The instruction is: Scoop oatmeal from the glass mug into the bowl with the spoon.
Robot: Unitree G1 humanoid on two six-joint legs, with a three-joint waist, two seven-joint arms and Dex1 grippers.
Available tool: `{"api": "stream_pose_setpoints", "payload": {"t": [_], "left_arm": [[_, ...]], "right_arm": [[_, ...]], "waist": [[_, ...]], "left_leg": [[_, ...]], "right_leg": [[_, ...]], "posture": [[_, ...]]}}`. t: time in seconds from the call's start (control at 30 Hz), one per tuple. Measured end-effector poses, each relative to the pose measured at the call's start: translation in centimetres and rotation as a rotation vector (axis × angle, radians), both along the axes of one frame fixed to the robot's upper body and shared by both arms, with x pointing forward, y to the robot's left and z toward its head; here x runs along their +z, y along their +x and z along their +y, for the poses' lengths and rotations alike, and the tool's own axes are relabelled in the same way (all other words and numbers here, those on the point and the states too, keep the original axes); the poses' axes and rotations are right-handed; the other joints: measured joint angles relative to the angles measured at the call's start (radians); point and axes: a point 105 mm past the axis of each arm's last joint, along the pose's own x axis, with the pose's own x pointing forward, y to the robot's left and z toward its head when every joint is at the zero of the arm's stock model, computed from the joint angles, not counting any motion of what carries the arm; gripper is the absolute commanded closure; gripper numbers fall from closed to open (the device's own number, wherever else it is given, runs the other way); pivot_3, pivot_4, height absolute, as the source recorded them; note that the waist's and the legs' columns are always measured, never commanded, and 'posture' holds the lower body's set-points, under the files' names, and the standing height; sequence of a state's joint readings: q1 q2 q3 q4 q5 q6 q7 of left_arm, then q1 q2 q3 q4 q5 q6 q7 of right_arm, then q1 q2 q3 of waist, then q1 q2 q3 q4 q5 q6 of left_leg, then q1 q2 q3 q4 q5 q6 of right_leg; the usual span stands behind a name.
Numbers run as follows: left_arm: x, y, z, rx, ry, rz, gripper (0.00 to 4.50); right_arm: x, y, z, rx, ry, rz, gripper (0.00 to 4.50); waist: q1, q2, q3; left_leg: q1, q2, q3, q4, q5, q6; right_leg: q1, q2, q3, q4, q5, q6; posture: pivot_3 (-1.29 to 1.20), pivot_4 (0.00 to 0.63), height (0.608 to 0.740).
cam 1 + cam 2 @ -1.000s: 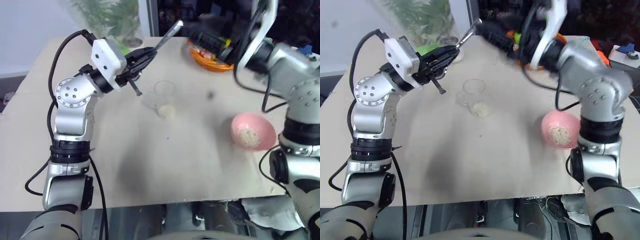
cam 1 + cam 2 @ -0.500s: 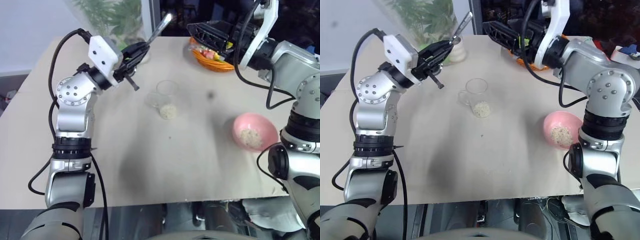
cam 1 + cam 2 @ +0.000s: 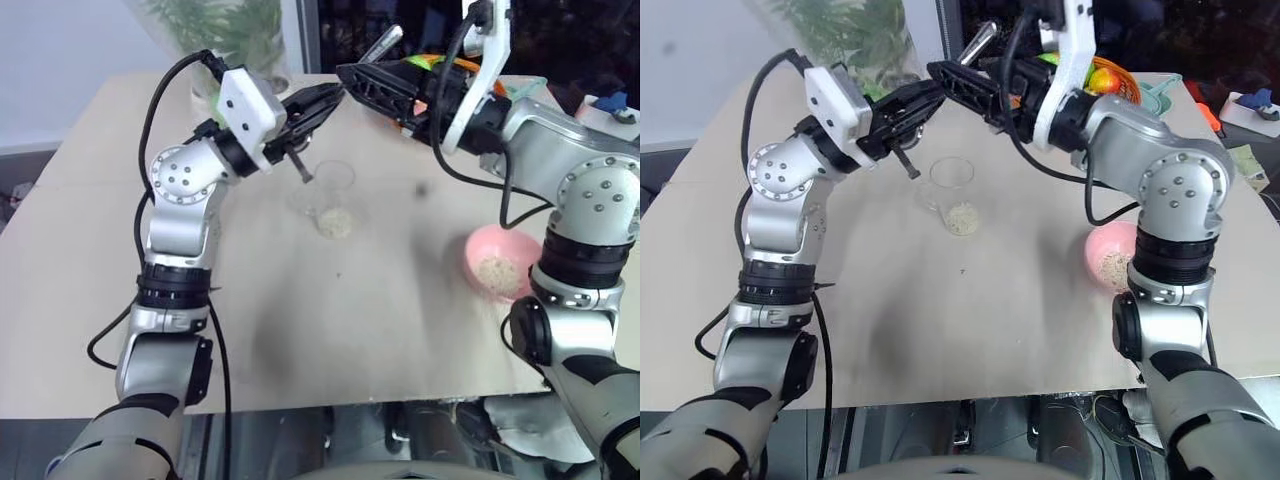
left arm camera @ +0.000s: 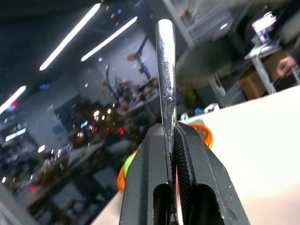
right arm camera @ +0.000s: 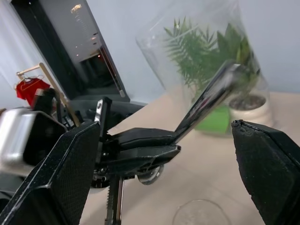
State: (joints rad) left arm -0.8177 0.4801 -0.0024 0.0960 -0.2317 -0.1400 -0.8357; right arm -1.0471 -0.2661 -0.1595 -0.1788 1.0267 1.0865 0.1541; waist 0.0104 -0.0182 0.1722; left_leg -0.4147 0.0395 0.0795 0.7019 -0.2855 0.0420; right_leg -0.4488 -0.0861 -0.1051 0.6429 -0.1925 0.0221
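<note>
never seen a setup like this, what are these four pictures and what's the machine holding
It is a two-armed humanoid robot. Two pictures come from cameras in its head, looking down over a beige table. The other two come from a camera on each wrist, looking along that arm's pincer.

The left pincer is shut on a silver spoon, held above the table. The right pincer is open, close to the spoon.

On the table stand a glass mug with some oatmeal, a pink bowl with oatmeal in it, a fruit basket and a vase of green plants.

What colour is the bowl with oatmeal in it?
Pink; the bowl shows best in the left eye view.
</note>
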Motion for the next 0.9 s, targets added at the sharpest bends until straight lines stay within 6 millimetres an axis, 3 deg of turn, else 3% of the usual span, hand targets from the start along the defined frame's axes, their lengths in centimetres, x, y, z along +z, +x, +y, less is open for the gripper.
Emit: {"api": "stream_pose_setpoints", "payload": {"t": [0.23, 0.33, 0.47, 0.6, 0.63, 0.9], "left_arm": [[-0.12, -0.36, -0.45, -0.029, 0.019, -0.001, 4.48], [-0.23, -0.46, -0.52, -0.038, 0.031, -0.003, 4.5], [-0.4, -0.55, -0.52, -0.047, 0.047, -0.001, 4.5], [-0.36, -0.64, -0.5, -0.049, 0.052, -0.01, 4.5], [-0.38, -0.63, -0.5, -0.048, 0.053, -0.01, 4.5], [-0.44, -0.74, -0.61, -0.05, 0.069, -0.029, 4.5]], "right_arm": [[-0.11, 0.09, 0.23, 0.0, 0.007, 0.011, 0.0], [-0.08, 0.15, 0.14, -0.006, 0.009, 0.012, 0.75], [-0.04, 0.22, 0.04, -0.014, 0.014, 0.016, 2.69], [0.01, 0.3, -0.17, -0.022, 0.018, 0.018, 4.28], [0.0, 0.25, -0.16, -0.018, 0.017, 0.019, 4.44], [-0.07, 0.16, -0.35, -0.009, 0.015, 0.031, 4.44]], "waist": [[0.0, 0.0, 0.0], [0.0, 0.0, 0.0], [0.0, 0.0, 0.0], [0.0, 0.0, 0.0], [0.0, 0.0, 0.0], [0.0, 0.0, 0.0]], "left_leg": [[0.0, 0.0, 0.0, 0.0, 0.0, 0.0], [0.0, 0.0, 0.0, 0.0, 0.0, 0.0], [0.0, 0.0, 0.0, 0.0, 0.0, 0.0], [0.0, 0.0, 0.0, 0.0, 0.0, 0.0], [0.0, 0.0, 0.0, 0.0, 0.0, 0.0], [0.0, 0.0, 0.0, 0.0, 0.0, 0.0]], "right_leg": [[0.0, 0.0, 0.0, 0.0, 0.0, 0.0], [0.0, 0.0, 0.0, 0.0, 0.0, 0.0], [0.0, 0.0, 0.0, 0.0, 0.0, 0.0], [0.0, 0.0, 0.0, 0.0, 0.0, 0.0], [0.0, 0.0, 0.0, 0.0, 0.0, 0.0], [0.0, 0.0, 0.0, 0.0, 0.0, 0.0]], "posture": [[0.0, 0.15, 0.74], [0.0, 0.15, 0.74], [0.0, 0.15, 0.74], [0.0, 0.15, 0.74], [0.0, 0.15, 0.74], [0.0, 0.15, 0.74]]}}
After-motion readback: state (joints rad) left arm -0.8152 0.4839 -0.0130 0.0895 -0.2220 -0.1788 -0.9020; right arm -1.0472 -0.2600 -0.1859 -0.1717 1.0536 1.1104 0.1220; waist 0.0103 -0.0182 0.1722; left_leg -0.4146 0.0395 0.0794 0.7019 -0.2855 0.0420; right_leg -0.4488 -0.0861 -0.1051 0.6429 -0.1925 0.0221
